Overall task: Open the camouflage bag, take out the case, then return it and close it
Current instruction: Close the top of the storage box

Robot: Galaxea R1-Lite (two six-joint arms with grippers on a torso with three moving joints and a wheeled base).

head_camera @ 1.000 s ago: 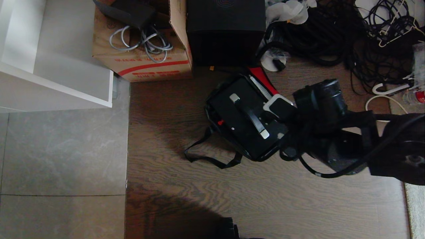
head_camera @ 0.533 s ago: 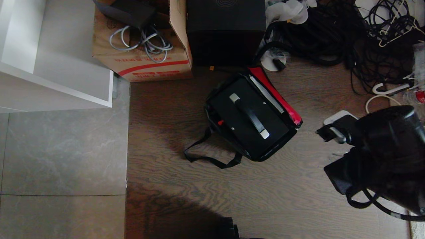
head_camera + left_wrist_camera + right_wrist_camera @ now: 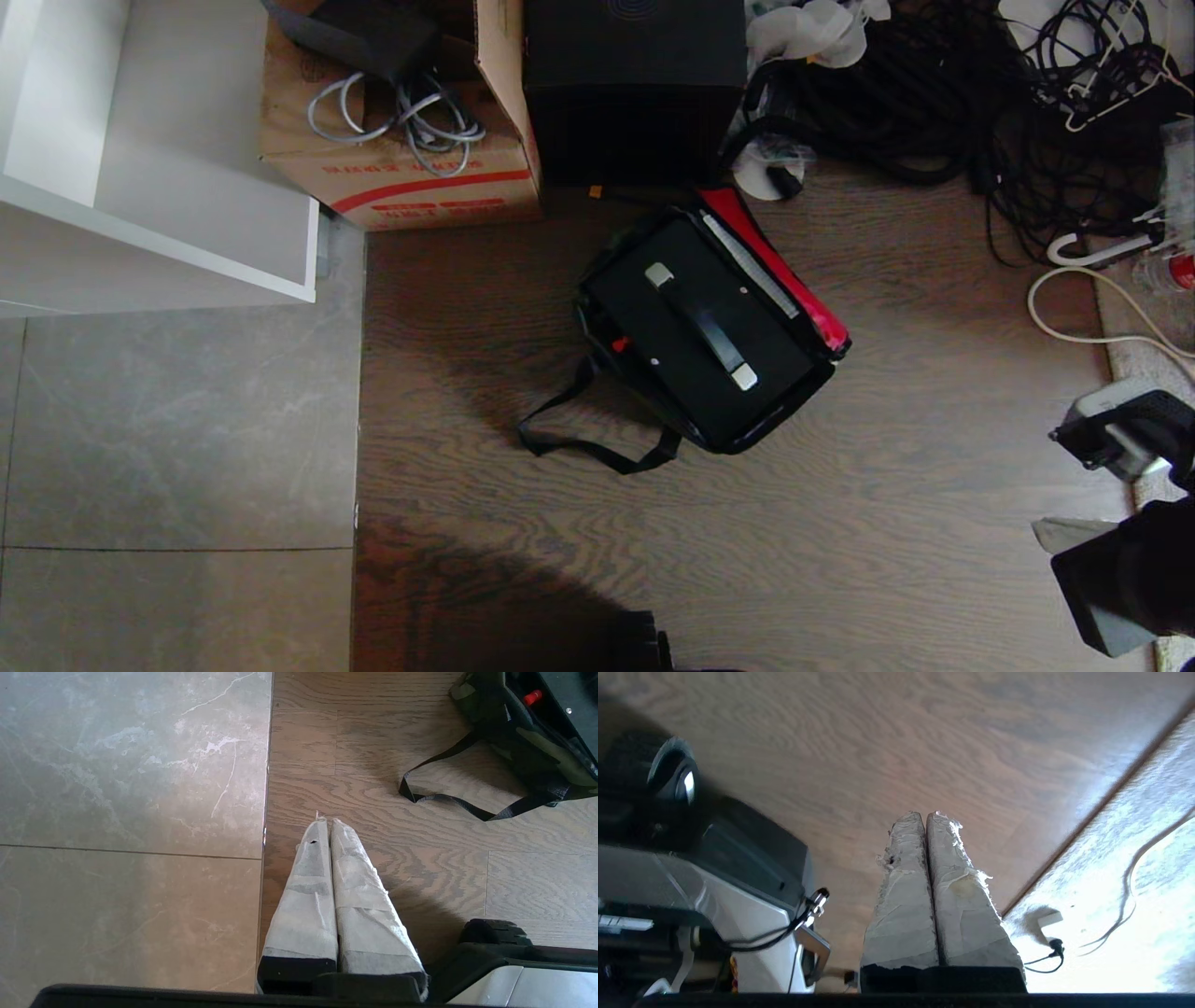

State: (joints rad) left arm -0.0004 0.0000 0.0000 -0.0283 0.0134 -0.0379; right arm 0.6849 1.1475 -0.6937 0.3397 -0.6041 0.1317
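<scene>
On the brown wood-plank floor (image 3: 840,523), middle of head view, sits one soft green-and-black camouflage bag (image 3: 597,322), open, red lining flap (image 3: 780,266) folded out on its far-right side. One flat black rectangular hard case (image 3: 695,336) lies inside it, handle (image 3: 702,325) up, small red spot (image 3: 618,344) at near-left edge; case looks returned, bag not closed. One black strap (image 3: 588,446) loops on floor in front.

Right gripper (image 3: 924,815) at right edge of head view, well apart from bag, taped fingers pressed together, nothing between them. Left gripper (image 3: 325,822) parked well above floor near tile seam, fingers also together, empty.

Step in hand, judged: moving the right gripper away from the bag. To close the bag well: open the fingers first, approach the red flap from the far-right side, pinch its free edge, fold it over the case toward the strap side, keep the case flat and not dragged. Zipper loop not visible here, so find it before pulling.

Count: one brown cardboard box (image 3: 401,177), one tall black box (image 3: 635,93), many tangled black cables (image 3: 934,93).
</scene>
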